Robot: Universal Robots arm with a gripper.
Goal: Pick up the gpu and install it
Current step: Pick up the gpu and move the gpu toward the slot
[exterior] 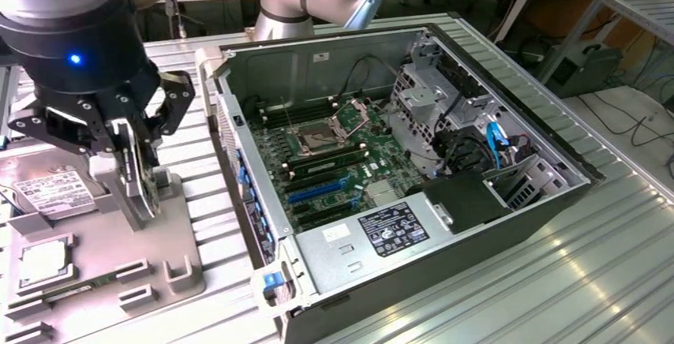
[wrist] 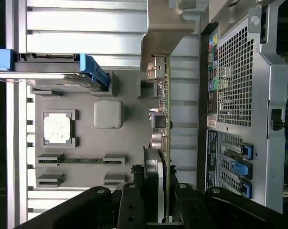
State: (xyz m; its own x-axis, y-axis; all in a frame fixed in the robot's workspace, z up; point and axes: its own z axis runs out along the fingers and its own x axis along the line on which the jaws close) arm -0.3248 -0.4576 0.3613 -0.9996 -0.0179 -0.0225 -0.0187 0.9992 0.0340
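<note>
Straddling the graphics card [wrist: 165, 95] from above, the hand [wrist: 158, 212] has one finger on each broad face. Both fingers look pressed in against it, so I judge this a pinch on the card rather than a loose hover. The card stands on its long edge at the side of the grey tray [wrist: 77, 100] nearest the computer, with the thin green board turned toward the computer and the silver-grey cooler turned toward the other parts. I cannot tell whether its lower edge is clear of the tray. Its long axis runs straight out from between the fingers, along the tray's side and parallel to the perforated back panel [wrist: 234, 71] of the computer case [exterior: 421, 281], and the hand grips it near one end. Further across the tray lie a square processor chip [wrist: 57, 129], a narrow memory stick [wrist: 72, 161] and a hard drive [exterior: 53, 190] with a white label, all apart from the card. Just beside the tray, to the exterior view's right, the case lies on its side with the cover off and the motherboard [exterior: 358, 162] facing up. The board's blue slots [exterior: 316, 190] sit toward the side nearest the tray and run lengthwise across it. Tray and case both rest on the ribbed metal surface [exterior: 526, 297].
</note>
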